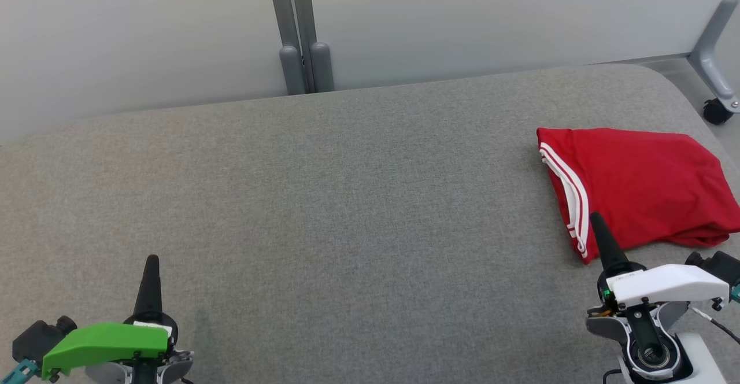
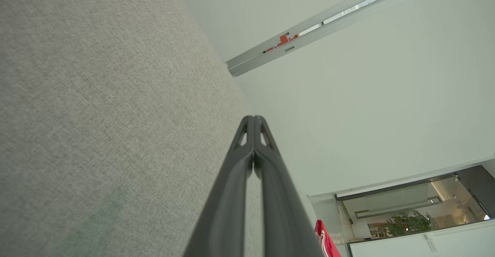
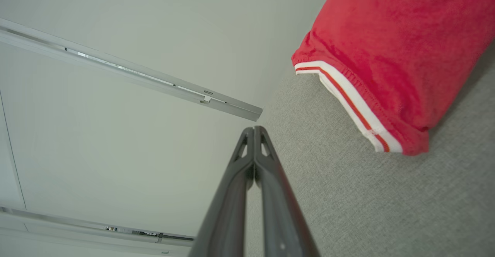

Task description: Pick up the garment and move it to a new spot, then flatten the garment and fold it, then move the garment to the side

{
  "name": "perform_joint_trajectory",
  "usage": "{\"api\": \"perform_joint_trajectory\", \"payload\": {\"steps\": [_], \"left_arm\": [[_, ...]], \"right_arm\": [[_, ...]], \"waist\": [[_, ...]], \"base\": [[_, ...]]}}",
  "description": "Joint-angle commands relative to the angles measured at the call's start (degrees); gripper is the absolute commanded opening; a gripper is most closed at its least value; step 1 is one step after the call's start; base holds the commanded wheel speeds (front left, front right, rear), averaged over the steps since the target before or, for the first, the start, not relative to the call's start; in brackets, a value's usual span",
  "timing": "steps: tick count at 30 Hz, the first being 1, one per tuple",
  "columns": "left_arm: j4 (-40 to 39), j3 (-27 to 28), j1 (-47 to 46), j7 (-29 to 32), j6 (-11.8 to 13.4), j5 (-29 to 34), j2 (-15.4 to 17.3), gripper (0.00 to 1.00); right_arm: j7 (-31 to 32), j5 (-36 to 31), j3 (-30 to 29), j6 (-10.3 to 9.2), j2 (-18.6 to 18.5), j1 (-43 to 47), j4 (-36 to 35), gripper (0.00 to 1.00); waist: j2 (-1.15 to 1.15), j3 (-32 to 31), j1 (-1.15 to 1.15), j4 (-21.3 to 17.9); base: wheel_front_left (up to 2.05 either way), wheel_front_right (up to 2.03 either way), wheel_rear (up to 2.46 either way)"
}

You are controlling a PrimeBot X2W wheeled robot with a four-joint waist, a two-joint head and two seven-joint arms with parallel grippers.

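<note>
Garment (image 1: 642,187) folded, long axis left-right, striped trim (image 1: 569,196) leftward.

The garment (image 1: 636,187) is soft, matt red cloth with stitched white trim, the worktop (image 1: 347,199) is rough grey woven fabric, and the left end effector (image 1: 152,261) and right end effector (image 1: 595,218) look like smooth dark matt plastic.

before me was a wide surface (image 1: 324,199) covered with grey woven cloth, its far corners rounded. on it, at my right side and close to the edge, lay the garment (image 1: 642,187), red and folded into a flat packet. its white trim (image 1: 569,199) with red stripes faced the middle of the surface. near my left side the cloth had a faint darker mark (image 1: 202,326).
</note>
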Motion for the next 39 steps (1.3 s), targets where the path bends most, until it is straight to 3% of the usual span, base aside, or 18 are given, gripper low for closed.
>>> {"api": "perform_joint_trajectory", "payload": {"steps": [1,39], "left_arm": [[-0.59,0.31,-1.61,0.40,-0.35,-1.70,-0.03,0.00],[-1.19,1.57,-2.73,5.04,-0.93,-18.48,-0.70,0.00]], "right_arm": [[0.39,1.36,-0.51,0.02,-0.06,0.12,-0.71,0.00],[5.11,17.21,-3.96,0.02,1.77,1.04,-1.43,0.00]], "waist": [[0.00,0.01,0.00,0.05],[0.00,0.30,0.00,1.39]], "base": [[0.00,0.00,0.00],[0.00,0.00,0.00]]}}
